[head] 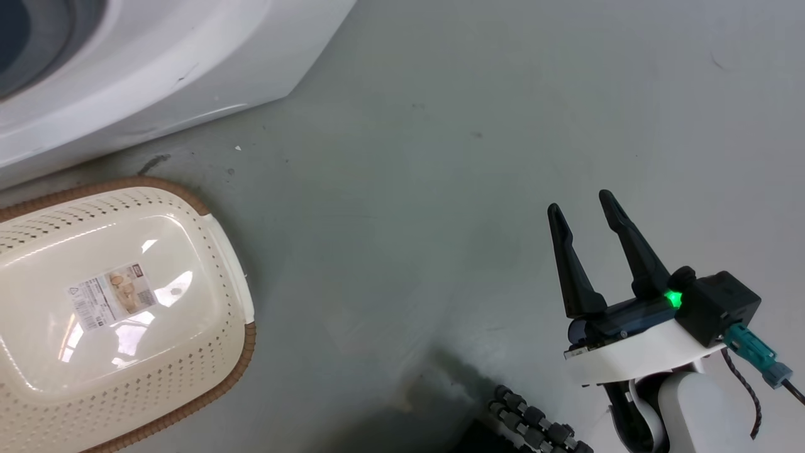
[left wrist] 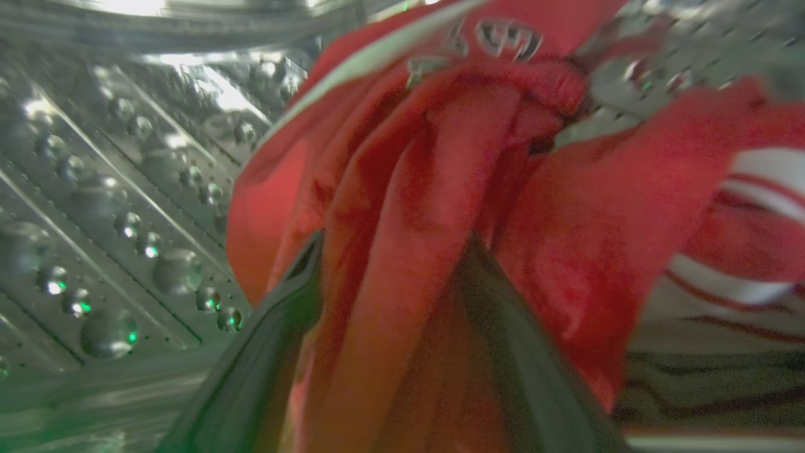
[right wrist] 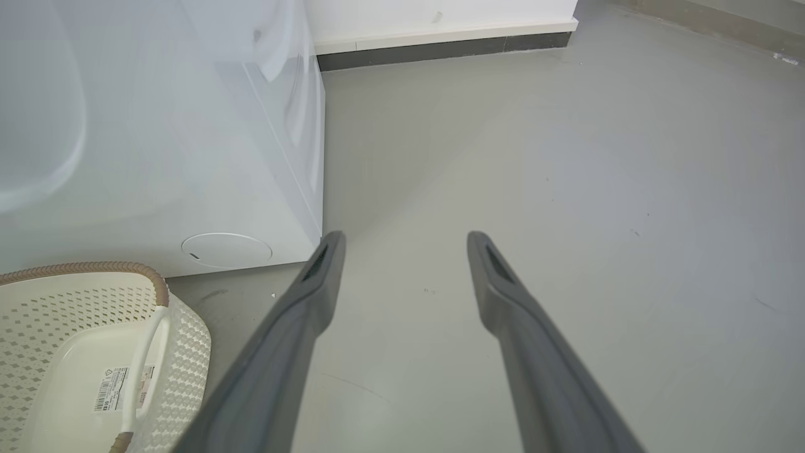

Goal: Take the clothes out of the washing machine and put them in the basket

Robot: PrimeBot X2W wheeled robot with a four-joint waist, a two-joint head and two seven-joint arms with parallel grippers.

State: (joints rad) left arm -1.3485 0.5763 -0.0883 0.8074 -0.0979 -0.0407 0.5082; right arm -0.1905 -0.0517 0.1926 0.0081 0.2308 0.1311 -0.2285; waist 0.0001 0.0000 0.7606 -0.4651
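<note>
My left gripper [left wrist: 395, 245] is reaching inside the washing machine [head: 188, 69], deep in its steel drum [left wrist: 94, 220]. The two dark fingers [left wrist: 251, 377] rise from the bottom of the left wrist view, and a thick fold of the clothes [left wrist: 409, 189] lies between them. That picture is blurred, but red cloth fills the whole gap, though I do not yet have a grip on the fabric.

The red garment is bunched into long folds. Its long axis runs along the fingers and points further into the machine, with a white trim line [left wrist: 352, 63] across its far end. The striped garment [left wrist: 755, 189] lies just beside it against the drum wall, and its white bands run across the fingers' line.

My right gripper [head: 580, 202] hangs over the floor [head: 440, 157], well out from the machine's front corner. Its fingers are spread wide and bare floor shows between them. In the right wrist view they point along the floor past the machine's side.

The basket [head: 248, 352] sits on the floor just in front of the machine's base. Its long axis runs roughly along the machine's front, and the paper label [head: 113, 296] on its bottom faces up.
</note>
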